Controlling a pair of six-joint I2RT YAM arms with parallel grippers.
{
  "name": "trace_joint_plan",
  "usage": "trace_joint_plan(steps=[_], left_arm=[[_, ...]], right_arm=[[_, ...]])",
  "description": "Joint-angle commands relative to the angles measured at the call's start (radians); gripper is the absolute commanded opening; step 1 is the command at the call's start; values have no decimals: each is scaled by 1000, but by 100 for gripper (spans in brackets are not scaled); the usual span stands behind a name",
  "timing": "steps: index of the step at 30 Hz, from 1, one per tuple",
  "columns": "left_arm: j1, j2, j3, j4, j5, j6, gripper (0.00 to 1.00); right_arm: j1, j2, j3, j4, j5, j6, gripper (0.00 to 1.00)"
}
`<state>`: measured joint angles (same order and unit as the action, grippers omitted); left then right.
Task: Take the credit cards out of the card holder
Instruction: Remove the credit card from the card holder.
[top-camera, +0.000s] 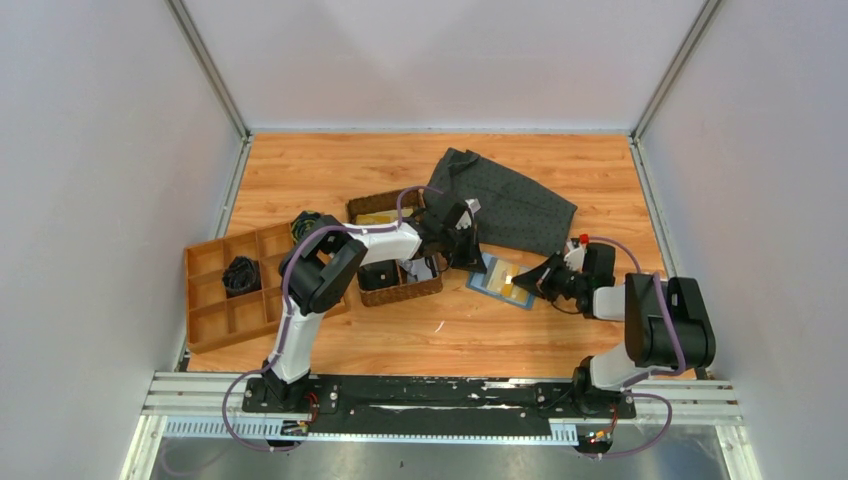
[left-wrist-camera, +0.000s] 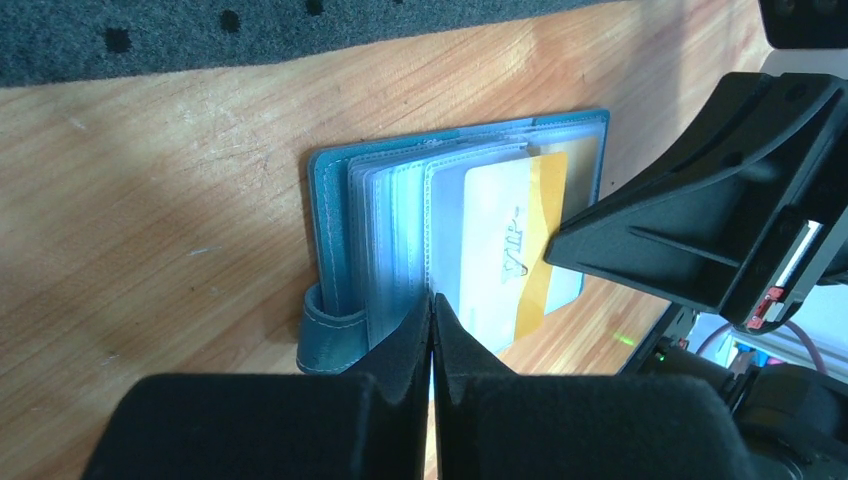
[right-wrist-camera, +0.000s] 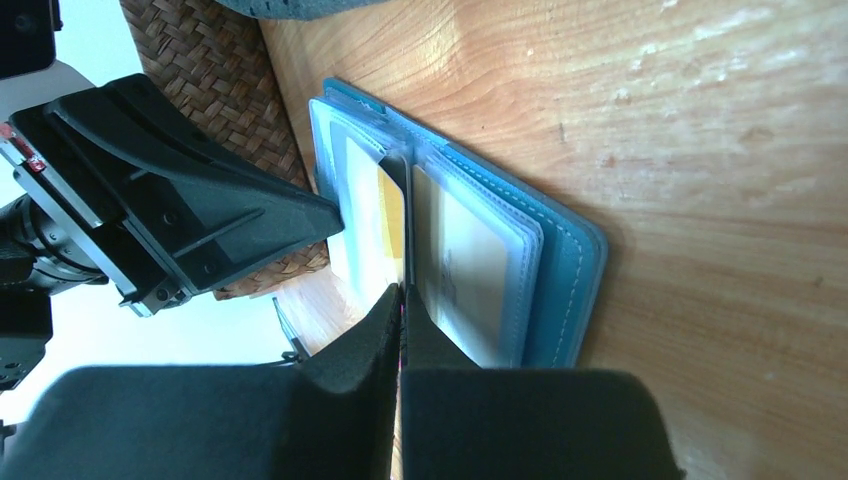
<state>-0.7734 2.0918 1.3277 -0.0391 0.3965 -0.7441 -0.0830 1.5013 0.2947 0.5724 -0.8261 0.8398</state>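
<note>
The blue card holder (top-camera: 497, 279) lies open on the wooden table between the two arms. In the left wrist view the card holder (left-wrist-camera: 330, 210) shows clear sleeves with a white and yellow credit card (left-wrist-camera: 500, 250) in front. My left gripper (left-wrist-camera: 432, 300) is shut, its tips resting on the near edge of the sleeves. My right gripper (right-wrist-camera: 403, 292) is shut too, and its tips meet the edge of the yellow credit card (right-wrist-camera: 392, 215) between two sleeves of the holder (right-wrist-camera: 565, 260). The frames do not show whether either pinches anything.
A brown woven basket (top-camera: 400, 288) stands just left of the holder, beside a wooden divided tray (top-camera: 225, 300) holding dark items. A dark grey dotted cloth (top-camera: 510, 205) lies behind the holder. White walls enclose the table.
</note>
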Motion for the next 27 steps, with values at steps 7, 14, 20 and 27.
trace_joint_plan(steps=[7, 14, 20, 27], left_arm=[[-12, 41, -47, -95, -50, 27, 0], [-13, -39, -66, -99, -74, 44, 0], [-16, -70, -45, -103, -78, 60, 0], [-20, -128, -35, -89, -70, 42, 2]], right_arm=[[-55, -103, -41, -101, -7, -65, 0], [-93, -216, -34, -236, 0, -118, 0], [-95, -353, 5, -426, 51, -217, 0], [-94, -383, 9, -458, 44, -236, 0]])
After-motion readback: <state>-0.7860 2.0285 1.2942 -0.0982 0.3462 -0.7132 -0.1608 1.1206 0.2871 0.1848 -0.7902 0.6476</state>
